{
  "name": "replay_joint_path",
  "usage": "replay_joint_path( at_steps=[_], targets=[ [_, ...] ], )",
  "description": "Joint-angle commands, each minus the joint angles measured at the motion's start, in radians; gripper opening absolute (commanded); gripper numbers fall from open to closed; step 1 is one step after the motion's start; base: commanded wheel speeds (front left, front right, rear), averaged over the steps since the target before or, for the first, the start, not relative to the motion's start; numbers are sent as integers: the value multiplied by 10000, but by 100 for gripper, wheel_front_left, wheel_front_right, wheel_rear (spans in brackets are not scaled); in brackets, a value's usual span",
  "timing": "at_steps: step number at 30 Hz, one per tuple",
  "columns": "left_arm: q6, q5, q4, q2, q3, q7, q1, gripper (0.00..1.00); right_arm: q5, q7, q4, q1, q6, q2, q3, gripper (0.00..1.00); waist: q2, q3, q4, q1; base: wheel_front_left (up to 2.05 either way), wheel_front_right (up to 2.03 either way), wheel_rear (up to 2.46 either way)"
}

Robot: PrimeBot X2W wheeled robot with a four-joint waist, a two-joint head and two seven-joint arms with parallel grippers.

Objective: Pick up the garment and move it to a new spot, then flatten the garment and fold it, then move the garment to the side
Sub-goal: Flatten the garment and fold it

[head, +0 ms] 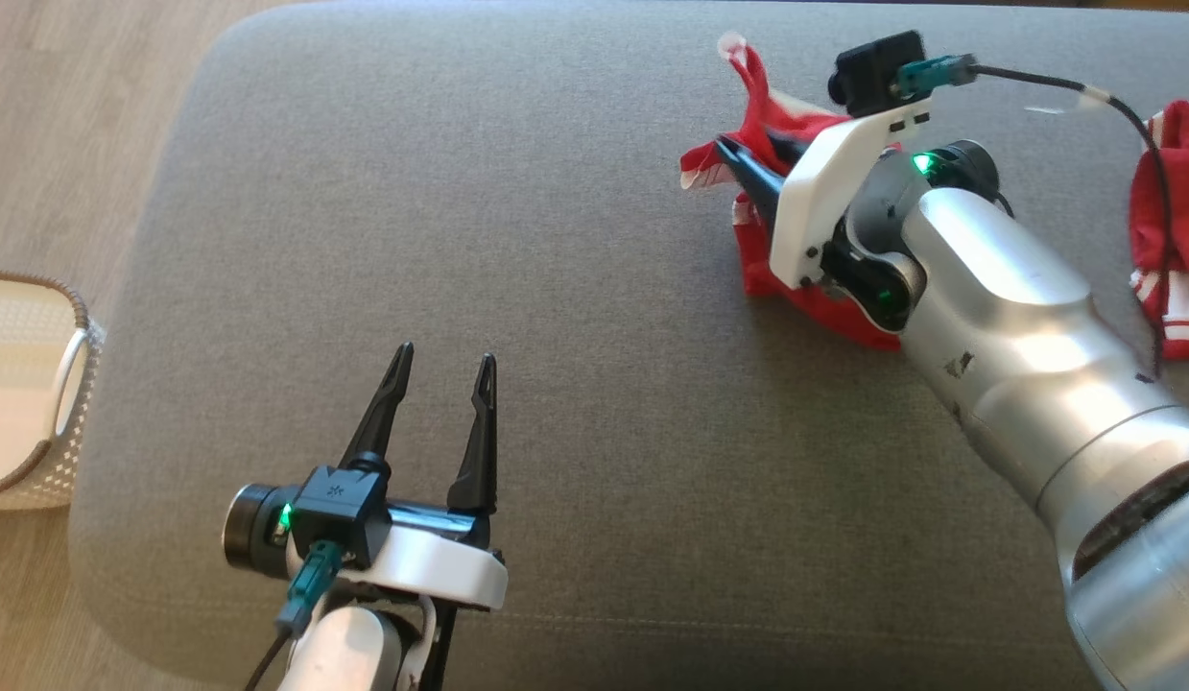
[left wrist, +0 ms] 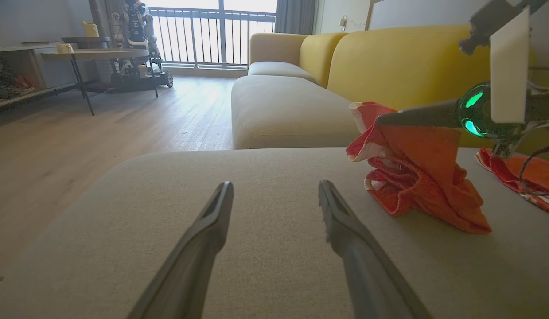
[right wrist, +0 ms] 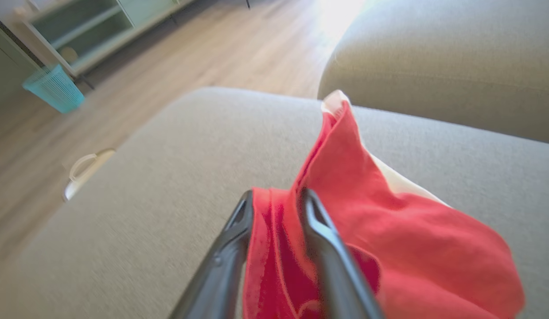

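The garment [head: 781,120] [left wrist: 425,177] is a crumpled red cloth with white trim, on the far right part of the grey ottoman [head: 460,192]. One end of it is lifted above the cushion. My right gripper [head: 733,154] [right wrist: 274,197] sits over the garment [right wrist: 389,230] with its jaws parted. Red cloth still fills the gap between its fingers and drapes over the right one. Nearer the front left, my left gripper [head: 445,360] [left wrist: 274,188] stands open over bare cushion, with nothing between its fingers.
A second red and white cloth [head: 1175,240] [left wrist: 518,173] lies at the ottoman's right edge, under the right arm's cable. A white basket [head: 37,384] [right wrist: 86,166] stands on the wood floor to the left. A yellow sofa [left wrist: 389,62] stands beyond the ottoman.
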Motion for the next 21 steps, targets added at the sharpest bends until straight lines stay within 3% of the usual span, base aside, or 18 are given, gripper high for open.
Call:
replay_joint_path(
  at_steps=[1, 6, 15, 16, 17, 21],
  targets=[
    [71, -77, -326, 20, 323, -122, -49, 100, 180, -226, -363, 28, -4, 260, -159, 100, 0, -11, -49, 0, 0, 0, 0],
    [97, -42, -357, 20, 379, -122, -36, 100, 475, -1235, -1003, -25, -4, -235, -768, 100, 0, -64, -292, 0, 0, 0, 0],
    [112, 9, -476, 20, 427, -122, 30, 100, -845, -2842, -465, 141, -4, -1676, -1311, 100, 0, -94, -498, 0, 0, 0, 0],
    [102, 5, -480, 20, 403, -122, 28, 100, -974, -2882, -430, 264, -4, -1697, -1402, 78, 0, -91, -473, 0, 0, 0, 0],
    [86, -4, -475, 20, 376, -122, 19, 100, -1116, -2904, -422, 397, -4, -1687, -1485, 0, 0, -87, -438, 0, 0, 0, 0],
    [60, -35, -446, 20, 312, -122, -15, 100, -1953, -2922, -857, 867, -4, -1603, -2157, 0, 0, -31, -240, 0, 0, 0, 0]
  ],
)
